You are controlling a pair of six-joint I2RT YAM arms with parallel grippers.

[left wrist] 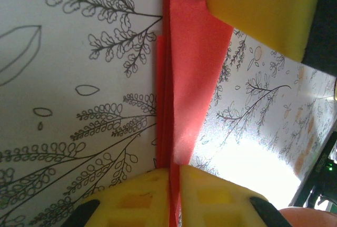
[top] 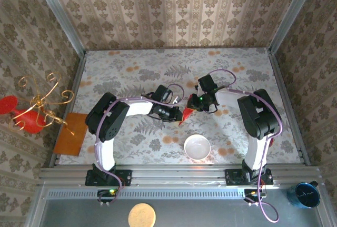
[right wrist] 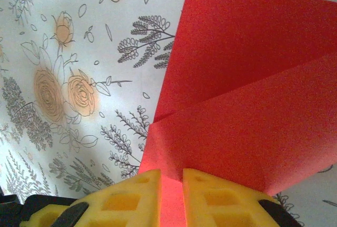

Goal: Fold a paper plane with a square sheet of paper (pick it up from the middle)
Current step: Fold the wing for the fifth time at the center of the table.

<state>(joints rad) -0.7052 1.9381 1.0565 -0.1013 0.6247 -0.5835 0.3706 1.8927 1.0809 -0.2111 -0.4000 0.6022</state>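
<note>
Folded paper (left wrist: 184,79) pinched by left end effector (left wrist: 173,185), right end effector (right wrist: 171,185) part open over it; overhead adds white bowl (top: 197,146).

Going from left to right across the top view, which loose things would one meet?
Ornament → board → tan disc → paper → blue cup.

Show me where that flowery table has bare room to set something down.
Bare: the far strip of the flowered table along its far edge, and the near patch left of the round white bowl. Crowded: the middle, where the left pincer clamps the folded bright red paper and the right pincer is part open over it.
</note>
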